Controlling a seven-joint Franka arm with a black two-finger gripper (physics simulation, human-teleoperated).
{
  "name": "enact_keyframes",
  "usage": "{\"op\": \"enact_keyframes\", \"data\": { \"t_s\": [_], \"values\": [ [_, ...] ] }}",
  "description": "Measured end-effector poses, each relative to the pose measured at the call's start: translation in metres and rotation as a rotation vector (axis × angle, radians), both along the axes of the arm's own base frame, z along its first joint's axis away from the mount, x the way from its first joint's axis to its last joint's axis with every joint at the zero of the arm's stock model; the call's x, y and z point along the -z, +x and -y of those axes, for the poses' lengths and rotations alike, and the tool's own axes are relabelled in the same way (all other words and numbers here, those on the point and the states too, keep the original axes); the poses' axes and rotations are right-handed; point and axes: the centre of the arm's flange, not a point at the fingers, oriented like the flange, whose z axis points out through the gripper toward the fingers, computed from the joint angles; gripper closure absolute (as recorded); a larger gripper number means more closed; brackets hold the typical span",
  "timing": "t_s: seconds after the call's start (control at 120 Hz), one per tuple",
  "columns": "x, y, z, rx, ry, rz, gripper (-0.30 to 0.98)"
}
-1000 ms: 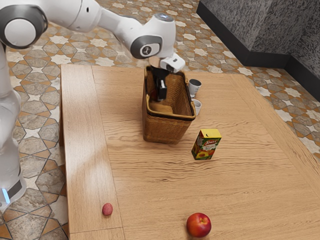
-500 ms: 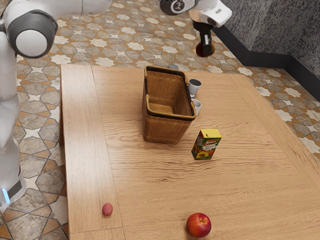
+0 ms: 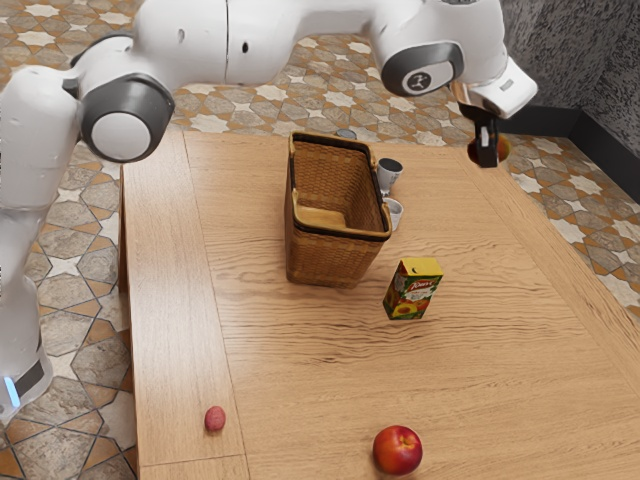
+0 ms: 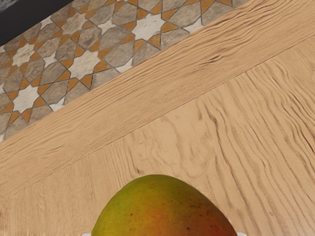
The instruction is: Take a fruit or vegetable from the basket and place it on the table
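In the exterior view my gripper (image 3: 487, 150) is raised near the table's far right corner, shut on a mango (image 3: 503, 148) that is partly hidden behind a black finger. In the wrist view the green and red mango (image 4: 162, 209) sits at the hand, with the table (image 4: 197, 132) below it. The woven basket (image 3: 330, 250) stands on the table, to the exterior view's left of the gripper; part of its inside is hidden by its front wall.
A juice carton (image 3: 413, 289) stands in front of the basket's right side. Two white cups (image 3: 389, 175) are beside the basket. A red apple-like fruit (image 3: 398, 450) and a small reddish fruit (image 3: 215, 419) lie near the front. Tiled floor (image 4: 83, 54) shows past the table edge.
My hand rose out of the basket with the mango, then moved toward the exterior view's right and lower over the last half second. The basket and other objects stayed put.
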Motion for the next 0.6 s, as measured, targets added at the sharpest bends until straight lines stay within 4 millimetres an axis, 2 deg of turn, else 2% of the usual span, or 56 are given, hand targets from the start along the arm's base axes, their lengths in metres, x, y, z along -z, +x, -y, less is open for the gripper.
{"op": "enact_keyframes", "data": {
  "t_s": [0.158,0.267,0.4,0.492,0.558,0.6],
  "values": [
    [-0.002,0.005,-0.02,-0.008,0.011,0.038,0.41],
    [0.002,0.008,-0.041,-0.03,0.034,0.047,0.19],
    [0.003,0.006,-0.046,-0.024,0.038,0.051,0.07],
    [-0.012,-0.022,-0.052,-0.051,-0.052,0.055,0.04],
    [-0.007,-0.04,-0.068,-0.147,-0.161,0.041,0.02],
    [-0.004,-0.057,-0.068,-0.231,-0.25,0.008,0.02]
  ]
}}
